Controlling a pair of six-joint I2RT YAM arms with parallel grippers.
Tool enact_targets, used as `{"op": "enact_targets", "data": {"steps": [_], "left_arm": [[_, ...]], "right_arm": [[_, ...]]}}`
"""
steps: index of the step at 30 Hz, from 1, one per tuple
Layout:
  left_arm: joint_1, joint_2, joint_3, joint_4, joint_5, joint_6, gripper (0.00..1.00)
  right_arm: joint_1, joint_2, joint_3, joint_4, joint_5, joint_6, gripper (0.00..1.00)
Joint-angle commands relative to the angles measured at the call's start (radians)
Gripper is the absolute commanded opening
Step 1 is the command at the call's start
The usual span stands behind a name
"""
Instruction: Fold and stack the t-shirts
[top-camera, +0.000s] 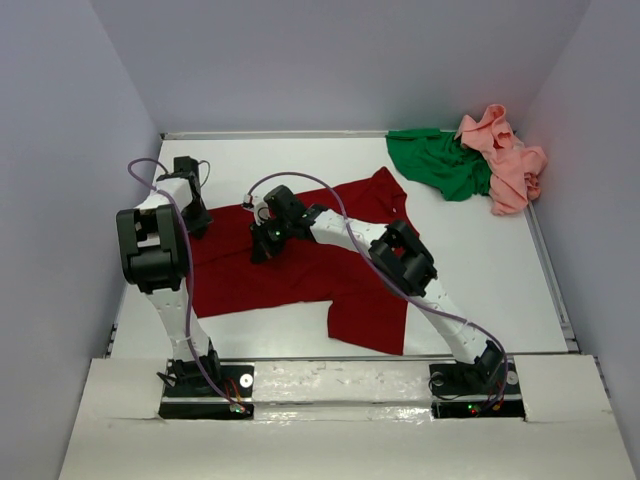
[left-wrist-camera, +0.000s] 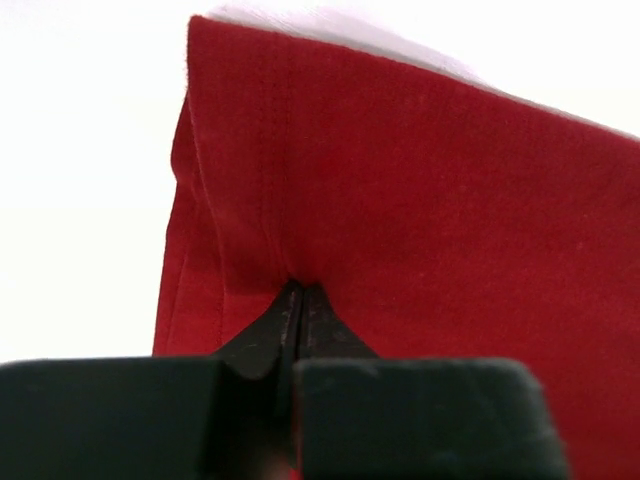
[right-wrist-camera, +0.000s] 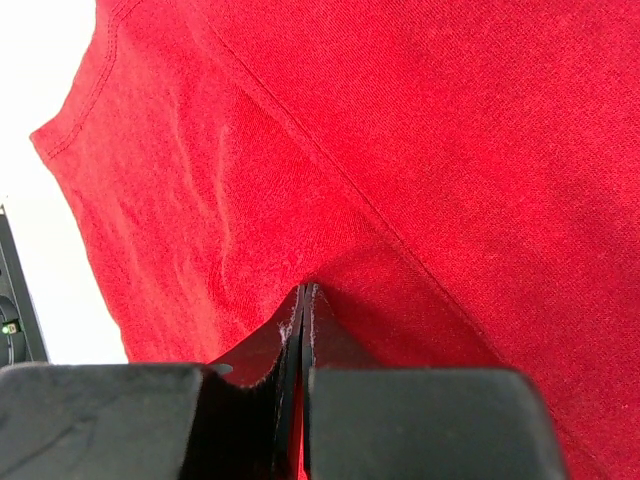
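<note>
Red cloth first: from above I see the red shirt spread mid-bench, with the green shirt and pink shirt bunched at the far right corner. Left wrist: the left pincer pinches its stitched edge. Right wrist: the right pincer pinches red fabric too.

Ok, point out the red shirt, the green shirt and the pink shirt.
red shirt (top-camera: 290, 280): top view, on the flat middle of its body.
green shirt (top-camera: 440, 165): top view, on the middle of the crumpled heap.
pink shirt (top-camera: 515, 170): top view, on the bunched cloth at the heap's centre.
</note>
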Motion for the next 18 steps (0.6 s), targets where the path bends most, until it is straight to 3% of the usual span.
{"op": "enact_targets", "data": {"steps": [1, 18], "left_arm": [[-0.002, 0.005, -0.006, 0.009, 0.013, -0.009, 0.00], [0.018, 0.067, 0.249, -0.124, 0.011, -0.001, 0.00]], "right_arm": [[0.012, -0.011, -0.044, -0.069, 0.031, -0.023, 0.00], [0.012, -0.014, -0.076, -0.059, 0.022, -0.022, 0.00]]}}
